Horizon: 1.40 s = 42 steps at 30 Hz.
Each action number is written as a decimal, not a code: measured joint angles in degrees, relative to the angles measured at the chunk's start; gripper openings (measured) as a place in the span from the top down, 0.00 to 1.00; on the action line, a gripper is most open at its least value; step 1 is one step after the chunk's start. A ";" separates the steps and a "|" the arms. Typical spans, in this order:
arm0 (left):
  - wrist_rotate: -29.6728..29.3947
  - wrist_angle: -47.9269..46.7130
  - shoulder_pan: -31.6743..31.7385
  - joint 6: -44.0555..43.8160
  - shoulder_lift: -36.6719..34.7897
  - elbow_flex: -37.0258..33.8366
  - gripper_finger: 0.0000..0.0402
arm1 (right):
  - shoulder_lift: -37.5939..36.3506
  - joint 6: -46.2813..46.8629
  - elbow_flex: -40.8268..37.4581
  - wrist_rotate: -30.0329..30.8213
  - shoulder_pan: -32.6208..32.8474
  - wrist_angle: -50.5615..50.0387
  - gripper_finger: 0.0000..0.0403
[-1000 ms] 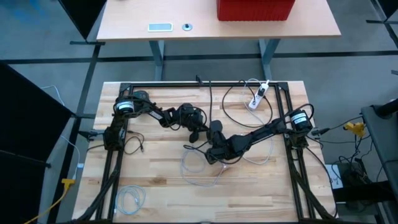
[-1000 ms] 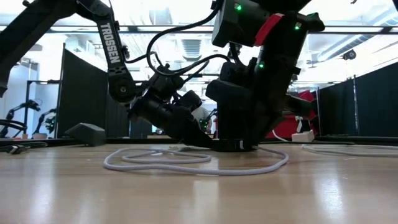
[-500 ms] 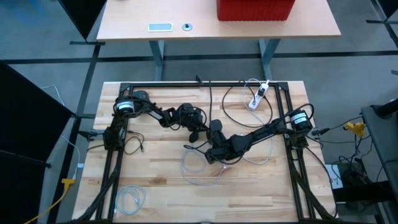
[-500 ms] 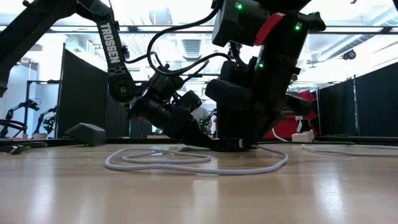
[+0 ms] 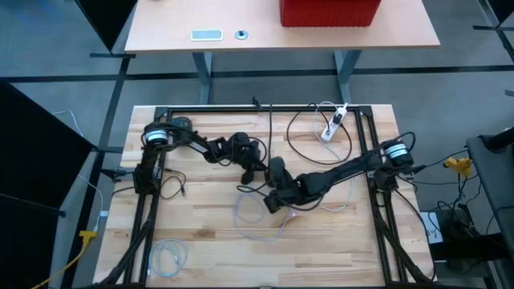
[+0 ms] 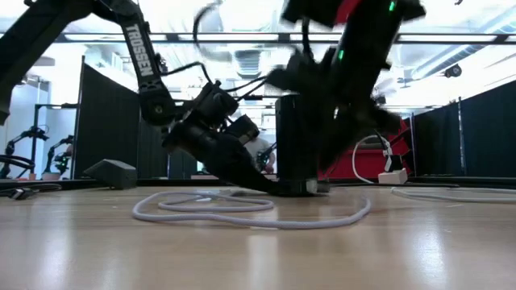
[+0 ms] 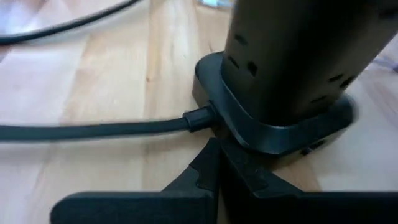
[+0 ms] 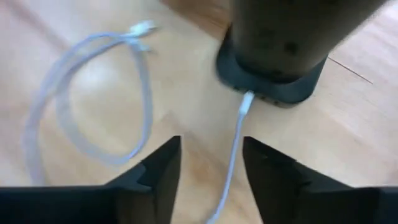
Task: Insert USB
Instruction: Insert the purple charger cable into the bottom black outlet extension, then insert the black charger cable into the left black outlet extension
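White USB cable (image 8: 231, 158) plugged into the dark hub (image 8: 272, 74), centre of the bench (image 5: 201, 241).
Right hand (image 8: 210, 163) stands open, holding nothing, just behind the plug; left hand (image 7: 214, 177) is closed at the hub's base. The thin cable looks light and floppy; best gripped at its stiff connector.

Upper body of the dark upright power tower (image 7: 292, 68) — cut off by the frame edge in both wrist views. Right arm (image 6: 347, 72) — smeared by motion in the low view. White cable's plug (image 8: 247, 99) at the tower's base — port not discernible. Small objects on the far tan desk (image 5: 207, 34) — too small to identify.
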 joint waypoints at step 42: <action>-18.17 -94.67 -3.43 -67.20 -45.18 -9.63 0.84 | -20.48 -54.73 -0.06 2.63 -5.90 2.34 0.47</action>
